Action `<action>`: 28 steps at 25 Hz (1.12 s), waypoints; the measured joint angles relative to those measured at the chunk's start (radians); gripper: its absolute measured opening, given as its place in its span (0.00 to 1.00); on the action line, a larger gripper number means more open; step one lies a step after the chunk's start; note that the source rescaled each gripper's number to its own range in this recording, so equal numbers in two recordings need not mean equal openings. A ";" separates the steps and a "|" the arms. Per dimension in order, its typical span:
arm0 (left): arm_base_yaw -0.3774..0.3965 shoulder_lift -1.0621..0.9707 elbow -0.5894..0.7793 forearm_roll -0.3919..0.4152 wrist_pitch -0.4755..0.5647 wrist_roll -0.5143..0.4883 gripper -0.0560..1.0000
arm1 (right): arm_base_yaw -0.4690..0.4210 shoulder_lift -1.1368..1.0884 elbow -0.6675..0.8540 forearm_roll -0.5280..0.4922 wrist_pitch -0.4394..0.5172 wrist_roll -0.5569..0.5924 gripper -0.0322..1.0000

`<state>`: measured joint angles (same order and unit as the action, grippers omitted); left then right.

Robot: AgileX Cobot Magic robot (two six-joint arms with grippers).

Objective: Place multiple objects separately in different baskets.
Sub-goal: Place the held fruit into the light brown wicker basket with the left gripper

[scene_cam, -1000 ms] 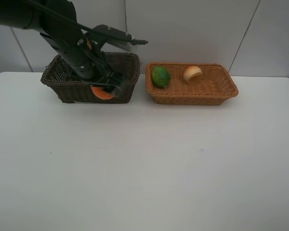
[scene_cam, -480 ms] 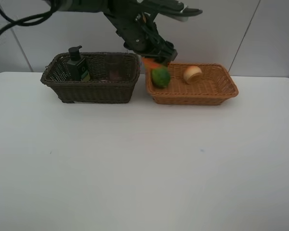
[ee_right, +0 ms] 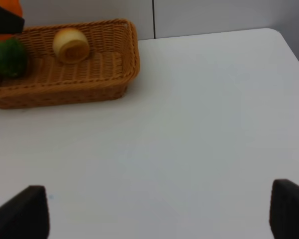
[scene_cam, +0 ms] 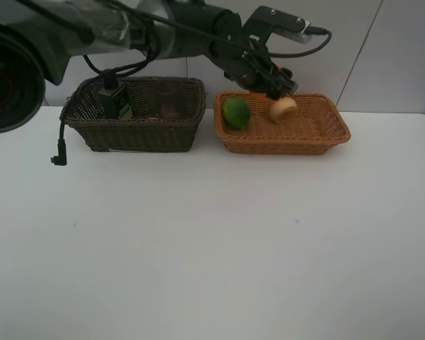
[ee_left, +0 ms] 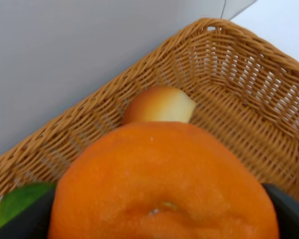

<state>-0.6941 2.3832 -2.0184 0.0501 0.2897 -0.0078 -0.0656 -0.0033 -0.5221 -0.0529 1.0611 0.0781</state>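
Tangerine (ee_left: 162,184) gripped over the tan basket (scene_cam: 319,134), with much of the scene only half visible.
Nearest, the white surface (scene_cam: 212,248) lies bare; the right end effector (ee_right: 159,209) shows only as two dark finger stubs (ee_right: 25,211) at the frame edge, spread wide with nothing between them. Farther back, the dark basket (scene_cam: 127,134) holds the pump bottle (scene_cam: 115,99), partly behind the arm's cable, and a faint mauve cup (scene_cam: 168,106) that is hard to make out through the weave. In the tan basket sit the green fruit (scene_cam: 235,112) and the bread roll. Above them the left end effector (scene_cam: 269,86) clasps the tangerine at wide spread; from the high camera only an orange sliver peeks out.
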 joint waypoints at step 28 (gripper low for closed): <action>-0.011 0.075 -0.014 -0.004 -0.173 -0.003 0.99 | 0.000 0.000 0.000 0.000 0.000 0.000 0.95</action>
<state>-0.7048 2.4577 -2.0324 0.0460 0.1163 -0.0104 -0.0656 -0.0033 -0.5221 -0.0529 1.0611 0.0781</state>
